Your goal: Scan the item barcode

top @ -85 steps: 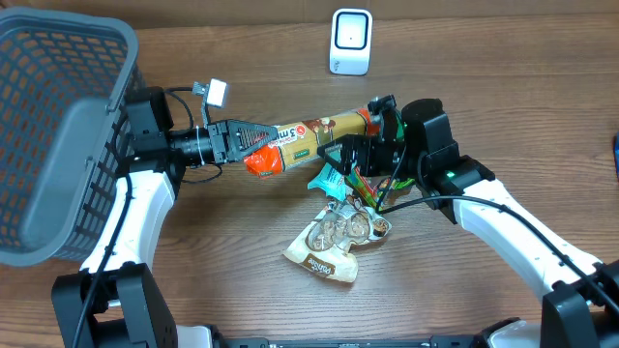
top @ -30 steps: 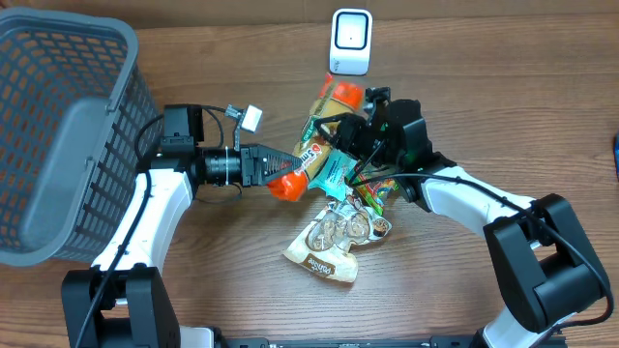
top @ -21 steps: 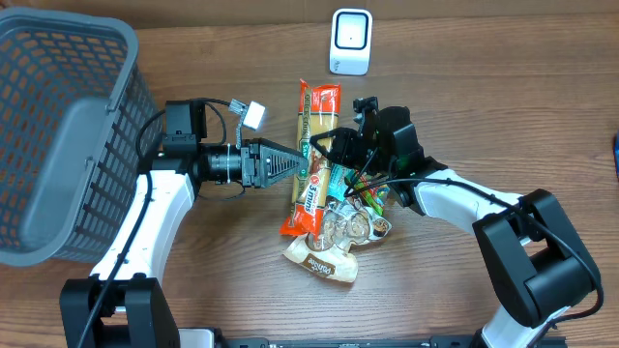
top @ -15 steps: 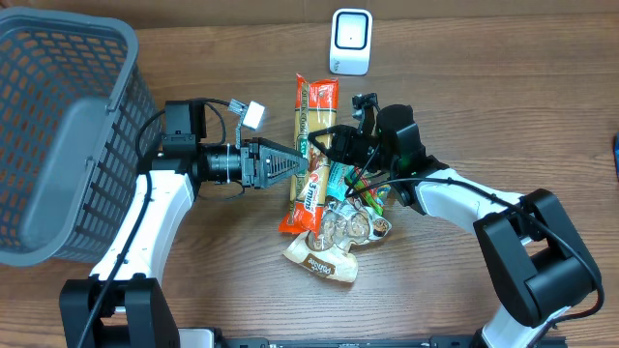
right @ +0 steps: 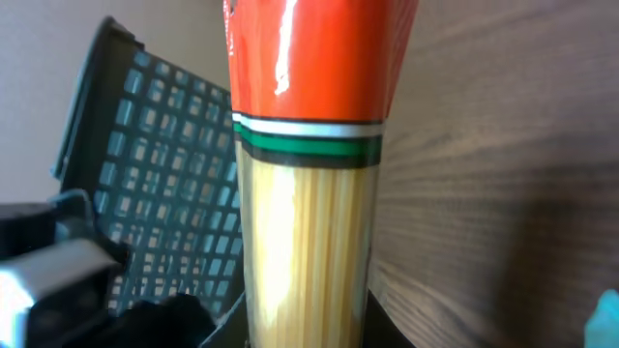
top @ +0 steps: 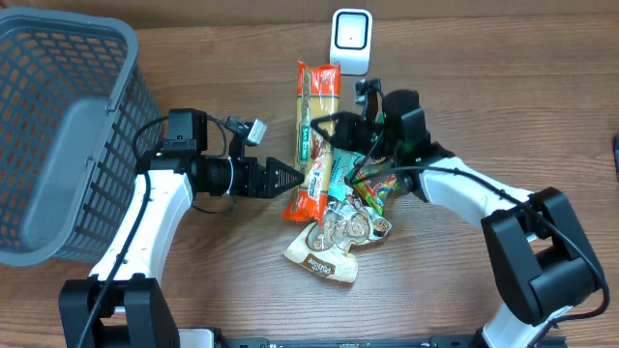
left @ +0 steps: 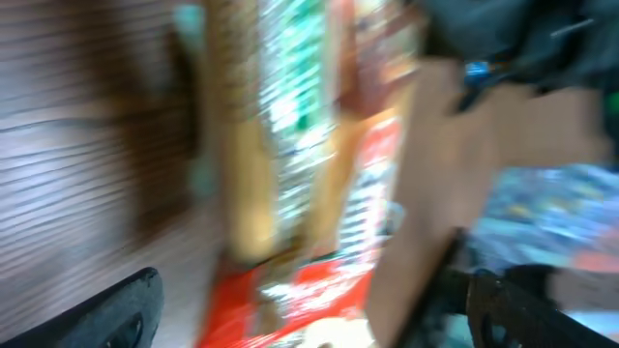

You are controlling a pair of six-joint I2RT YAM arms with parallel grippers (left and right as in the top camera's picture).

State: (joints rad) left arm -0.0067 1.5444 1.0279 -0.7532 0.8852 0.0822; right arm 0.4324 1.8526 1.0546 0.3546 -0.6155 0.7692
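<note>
Spaghetti pack (top: 316,104) moved up nearer scanner (top: 350,41); lettering illegible.

The pasta packet (top: 314,126) is showing clear, glossy plastic film, its orange end reflecting light. The table (top: 503,87) is presenting matt, grained wood. The basket (top: 68,29) is showing matt grey plastic lattice. The scanner (top: 350,41) is appearing smooth, probably white plastic. The pouch (top: 324,253) is glinting like crinkled film.
</note>
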